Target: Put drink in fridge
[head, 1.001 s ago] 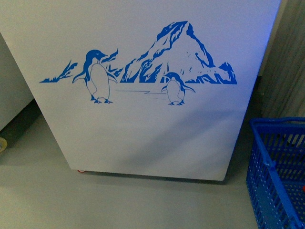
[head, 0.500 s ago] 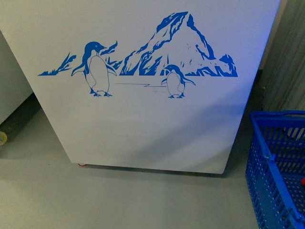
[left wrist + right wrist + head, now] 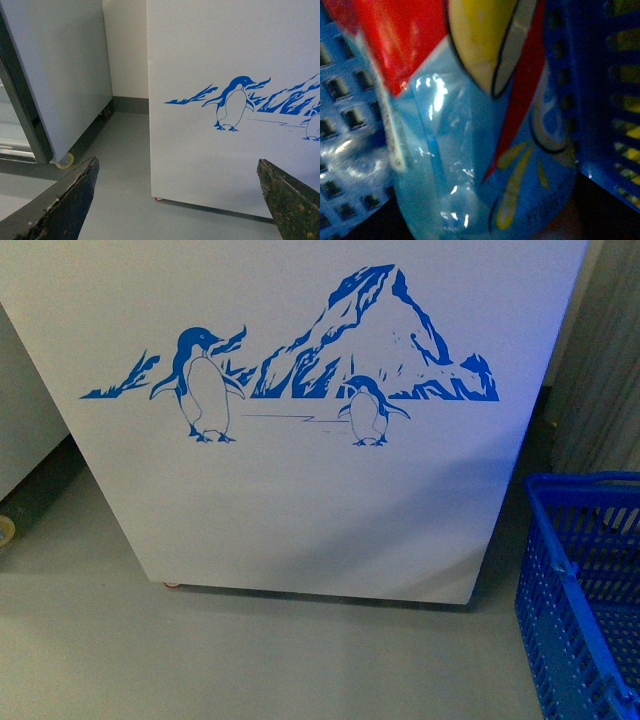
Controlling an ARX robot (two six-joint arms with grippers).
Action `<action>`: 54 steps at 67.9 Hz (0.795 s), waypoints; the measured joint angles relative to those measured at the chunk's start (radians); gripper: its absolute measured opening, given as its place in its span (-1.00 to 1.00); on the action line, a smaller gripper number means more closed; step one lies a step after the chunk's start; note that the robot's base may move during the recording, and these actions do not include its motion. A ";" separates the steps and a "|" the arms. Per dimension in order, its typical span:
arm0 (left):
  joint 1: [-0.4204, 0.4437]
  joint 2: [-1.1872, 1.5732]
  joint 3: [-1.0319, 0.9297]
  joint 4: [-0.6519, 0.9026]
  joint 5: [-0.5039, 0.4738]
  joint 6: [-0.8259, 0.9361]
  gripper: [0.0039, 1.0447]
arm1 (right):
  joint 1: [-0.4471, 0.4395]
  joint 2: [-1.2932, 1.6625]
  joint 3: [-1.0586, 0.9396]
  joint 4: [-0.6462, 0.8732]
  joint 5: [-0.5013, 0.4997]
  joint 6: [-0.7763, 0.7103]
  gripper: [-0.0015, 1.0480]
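The fridge (image 3: 300, 500) fills the front view: its white front panel with the blue penguin-and-mountain picture; its lid is out of view. It also shows in the left wrist view (image 3: 225, 75). My left gripper (image 3: 182, 200) is open and empty, its dark fingers (image 3: 70, 205) spread wide, facing the fridge's lower left corner. The drink (image 3: 485, 125) fills the right wrist view: blue, yellow, red and white label close up. My right gripper is shut on it; its dark fingers show in the lower corners, on either side of the bottle. Neither arm shows in the front view.
A blue plastic basket (image 3: 585, 590) stands on the grey floor right of the fridge; its mesh (image 3: 610, 100) surrounds the drink. A tall grey cabinet (image 3: 55, 75) stands left of the fridge, with a floor gap between them.
The front view shifted slightly between one second and half a second ago, then held still. A small red spot inside the basket at the right edge is out of view now.
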 joint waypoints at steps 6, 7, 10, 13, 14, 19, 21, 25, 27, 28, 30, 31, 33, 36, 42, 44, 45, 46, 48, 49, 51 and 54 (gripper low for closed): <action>0.000 0.000 0.000 0.000 0.000 0.000 0.85 | 0.017 -0.051 -0.076 0.042 -0.043 0.027 -0.01; 0.000 0.000 0.000 0.000 0.000 0.000 0.85 | 0.020 -0.060 -0.089 0.048 -0.050 0.030 -0.03; 0.000 0.000 0.000 0.000 0.000 0.000 0.85 | 0.032 -0.092 -0.132 0.071 -0.071 0.041 -0.08; 0.000 0.000 0.000 0.000 0.000 0.000 0.85 | 0.050 -0.145 -0.196 0.105 -0.091 0.047 -0.12; 0.000 0.000 0.000 0.000 0.000 0.000 0.85 | 0.055 -0.160 -0.214 0.115 -0.095 0.048 -0.13; 0.000 0.000 0.000 0.000 0.000 0.000 0.85 | 0.092 -0.293 -0.338 0.182 -0.134 0.060 -0.17; 0.000 0.000 0.000 0.000 0.000 0.000 0.85 | 0.103 -0.340 -0.373 0.197 -0.149 0.069 -0.17; 0.000 0.000 0.000 0.000 0.000 0.000 0.85 | 0.128 -0.473 -0.456 0.217 -0.190 0.088 -0.19; 0.000 0.000 0.000 0.000 0.000 0.000 0.85 | 0.143 -0.563 -0.504 0.219 -0.212 0.100 -0.19; 0.000 0.000 0.000 0.000 0.000 0.000 0.85 | 0.148 -0.595 -0.520 0.217 -0.220 0.103 -0.19; 0.000 0.000 0.000 0.000 0.000 0.000 0.85 | 0.159 -0.660 -0.550 0.212 -0.233 0.113 -0.19; 0.000 0.000 0.000 0.000 0.000 0.000 0.85 | 0.164 -0.693 -0.564 0.208 -0.240 0.115 -0.19; 0.000 0.000 0.000 0.000 0.000 0.000 0.85 | 0.180 -0.798 -0.605 0.187 -0.259 0.131 -0.20; 0.000 0.000 0.000 0.000 0.000 0.000 0.85 | 0.200 -0.941 -0.649 0.143 -0.285 0.149 -0.20; 0.000 0.000 0.000 0.000 0.000 0.000 0.85 | 0.243 -1.230 -0.696 0.025 -0.319 0.178 -0.20; 0.000 0.000 0.000 0.000 0.000 0.000 0.85 | 0.261 -1.337 -0.700 -0.021 -0.322 0.179 -0.20; 0.000 0.000 0.000 0.000 0.000 0.000 0.85 | 0.266 -1.373 -0.700 -0.037 -0.322 0.182 -0.20; 0.000 0.000 0.000 0.000 0.000 0.000 0.85 | 0.271 -1.408 -0.700 -0.054 -0.324 0.185 -0.20; 0.000 0.000 0.000 0.000 0.000 0.000 0.85 | 0.282 -1.478 -0.698 -0.086 -0.325 0.192 -0.20; 0.000 0.000 0.000 0.000 0.000 0.000 0.85 | 0.293 -1.548 -0.694 -0.117 -0.325 0.197 -0.20; 0.000 0.000 0.000 0.000 0.000 0.000 0.85 | 0.304 -1.617 -0.689 -0.148 -0.320 0.199 -0.20; 0.000 0.000 0.000 0.000 0.000 0.000 0.85 | 0.328 -1.748 -0.677 -0.202 -0.304 0.200 -0.20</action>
